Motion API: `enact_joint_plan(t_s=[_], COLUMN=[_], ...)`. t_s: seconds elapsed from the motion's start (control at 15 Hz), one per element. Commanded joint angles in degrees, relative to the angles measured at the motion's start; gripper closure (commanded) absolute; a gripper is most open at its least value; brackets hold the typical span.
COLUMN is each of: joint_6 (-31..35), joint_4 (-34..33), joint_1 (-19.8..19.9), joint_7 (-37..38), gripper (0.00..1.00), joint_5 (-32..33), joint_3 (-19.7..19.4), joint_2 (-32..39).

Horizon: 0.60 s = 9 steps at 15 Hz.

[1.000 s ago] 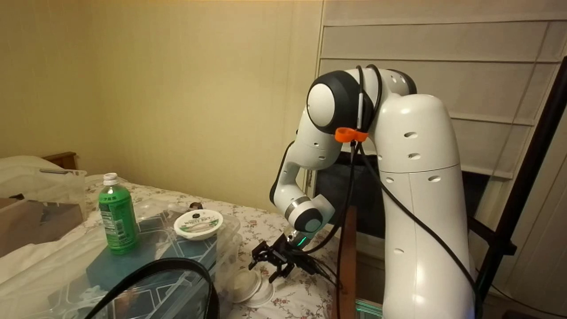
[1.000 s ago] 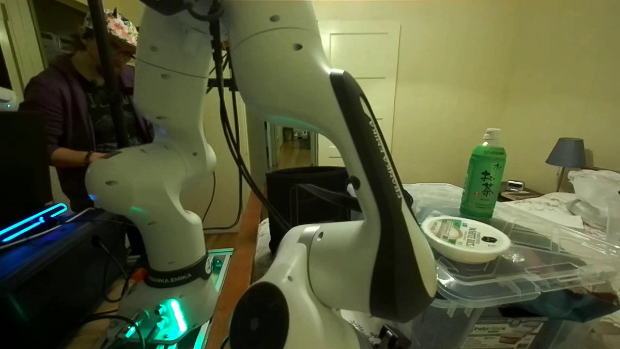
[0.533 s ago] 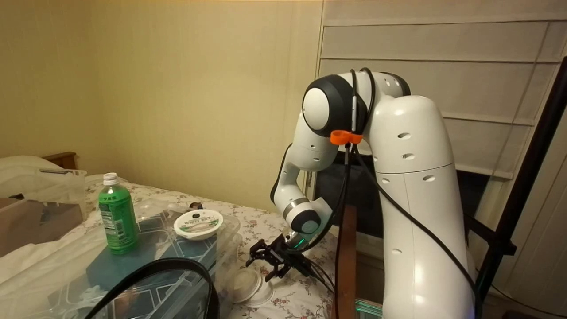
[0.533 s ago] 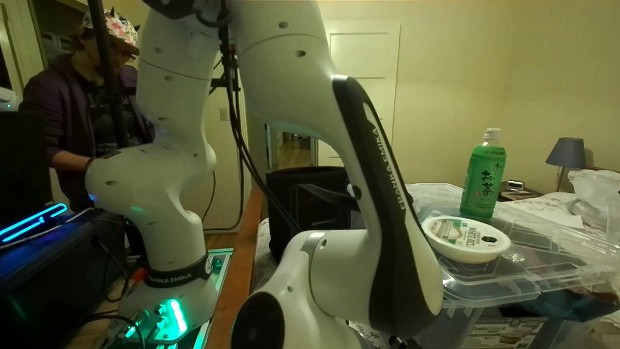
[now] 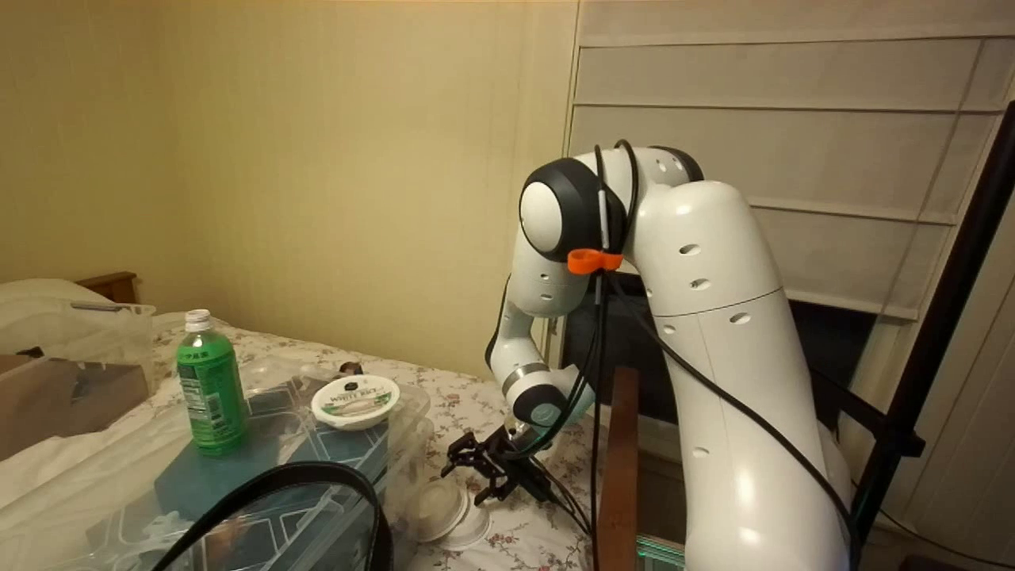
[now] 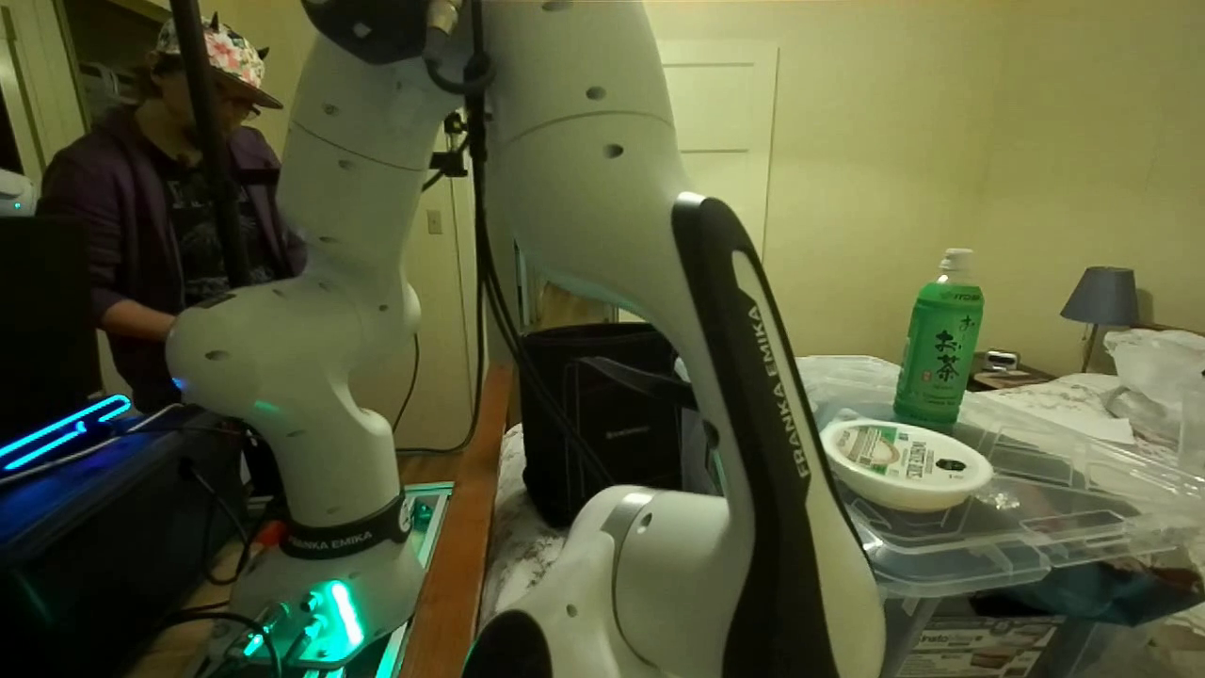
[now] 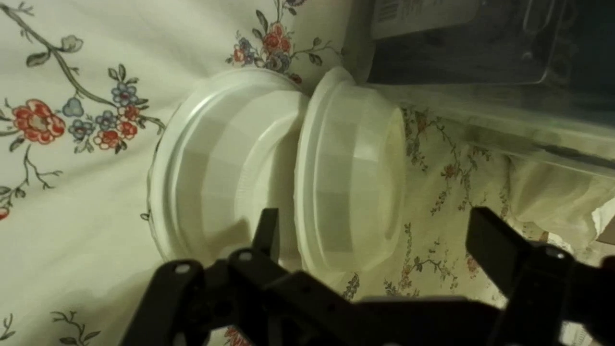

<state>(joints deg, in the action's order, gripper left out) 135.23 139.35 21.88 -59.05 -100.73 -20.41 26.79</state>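
Observation:
In the wrist view my gripper is open, its fingers spread wide. Between the fingers stands a white plastic bowl, tipped on its side; it does not look gripped. A second white bowl lies beside it on the flowered bedding. One finger overlaps the space where the two bowls meet; whether it touches either I cannot tell. In an exterior view the gripper hangs just over the bowls. A white rice container and a green tea bottle stand on a clear box lid.
The clear box's side rises close to the bowls. A black strap arches in front of the box. A wooden rail runs along the bed edge by the arm. A black bag sits on the bed. Behind the arm stands a person.
The arm's upper links have come lower and leaned further over the bed. The gripper shifted slightly toward the box and stayed open. Bowls, container and bottle have not moved.

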Motion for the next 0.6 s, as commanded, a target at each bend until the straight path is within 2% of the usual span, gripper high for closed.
enact_joint_plan(t_s=[0.0,0.53], joint_6=[-1.85,-5.30], joint_4=[-2.29,-2.77], joint_1=[-0.49,-2.15], joint_7=[-3.04,-6.81], gripper=[0.00,0.03], joint_5=[-4.35,-7.94], joint_3=[-0.47,-0.28], joint_2=[3.99,7.56])
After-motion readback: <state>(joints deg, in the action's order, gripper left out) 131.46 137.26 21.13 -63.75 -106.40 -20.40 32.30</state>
